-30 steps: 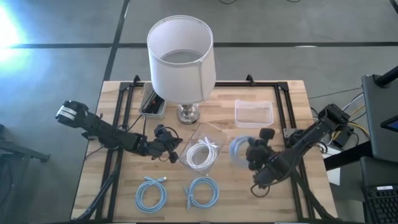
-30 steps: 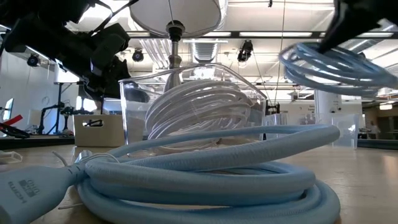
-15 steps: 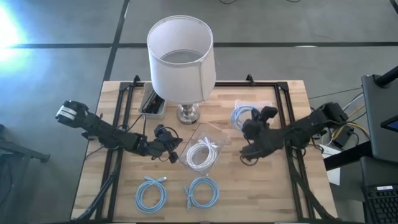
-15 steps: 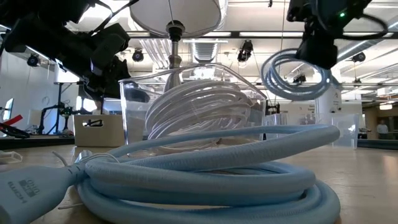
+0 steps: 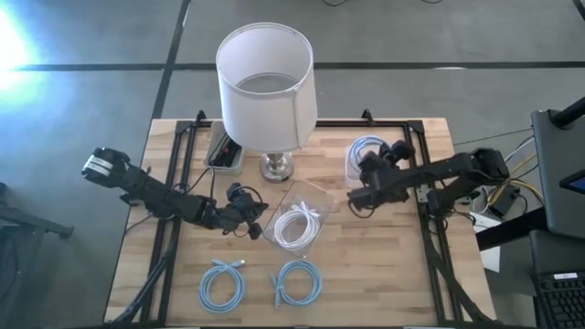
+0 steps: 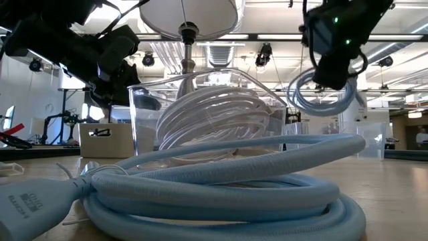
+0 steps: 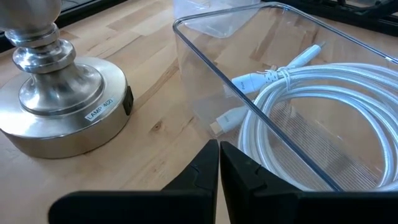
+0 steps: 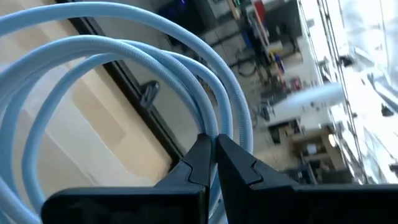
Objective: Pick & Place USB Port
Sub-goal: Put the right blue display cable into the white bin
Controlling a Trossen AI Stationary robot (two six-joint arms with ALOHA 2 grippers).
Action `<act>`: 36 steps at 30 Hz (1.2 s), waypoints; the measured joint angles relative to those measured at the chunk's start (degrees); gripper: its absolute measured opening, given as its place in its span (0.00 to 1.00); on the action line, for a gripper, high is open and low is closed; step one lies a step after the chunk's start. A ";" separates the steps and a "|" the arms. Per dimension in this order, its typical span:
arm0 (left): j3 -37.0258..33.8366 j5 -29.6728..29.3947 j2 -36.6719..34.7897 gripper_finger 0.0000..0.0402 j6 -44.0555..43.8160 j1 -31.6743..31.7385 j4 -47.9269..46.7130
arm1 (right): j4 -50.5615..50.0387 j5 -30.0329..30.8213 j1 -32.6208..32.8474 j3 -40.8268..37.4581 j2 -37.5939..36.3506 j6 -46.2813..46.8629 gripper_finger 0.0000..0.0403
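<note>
My right gripper [image 5: 367, 166] [image 8: 213, 142] is shut on a light blue coiled USB cable [image 5: 362, 149] [image 6: 321, 94], held in the air over the table's far right part, where the small clear box is mostly hidden under it. My left gripper [image 5: 259, 225] [image 7: 219, 149] is shut and low over the table. It is beside the wall of a clear container [image 7: 249, 106] that holds a white coiled cable [image 5: 297, 225] [image 7: 323, 106]. I cannot tell whether it touches that wall. Two more blue coils [image 5: 222, 283] [image 5: 297, 281] lie flat near the table's near edge. My right gripper pinches several strands of the blue coil's loop [image 8: 227, 124] between its two fingers. The fingers lie across the strands. The coil hangs below the gripper, lifted clear of the table [image 6: 321, 100].
A lamp with a white shade [image 5: 265, 84] and a metal base [image 7: 59, 106] stands at the far middle. A small box [image 5: 224, 153] sits to its left. A black frame [image 5: 416, 174] runs along the table's sides. One blue coil [image 6: 221, 181] fills the low view's foreground.
My right gripper has carried the blue coil from the table's right middle toward the far edge, turning as it went. The coil now hangs over the small clear box at the far right. The left arm has kept still.
</note>
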 joint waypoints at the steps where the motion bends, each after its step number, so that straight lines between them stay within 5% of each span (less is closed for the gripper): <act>1: 0.00 0.00 0.00 0.05 0.01 0.00 0.00 | 0.26 -0.40 -0.68 -0.67 0.00 0.76 0.03; 24: 0.00 -0.02 0.00 0.05 0.02 0.00 0.00 | 26.51 0.25 -4.02 -18.15 0.00 -1.47 0.04; 36: -0.02 -0.02 0.00 0.05 0.03 0.00 0.00 | 27.40 0.25 -4.02 -18.45 0.00 -1.49 0.24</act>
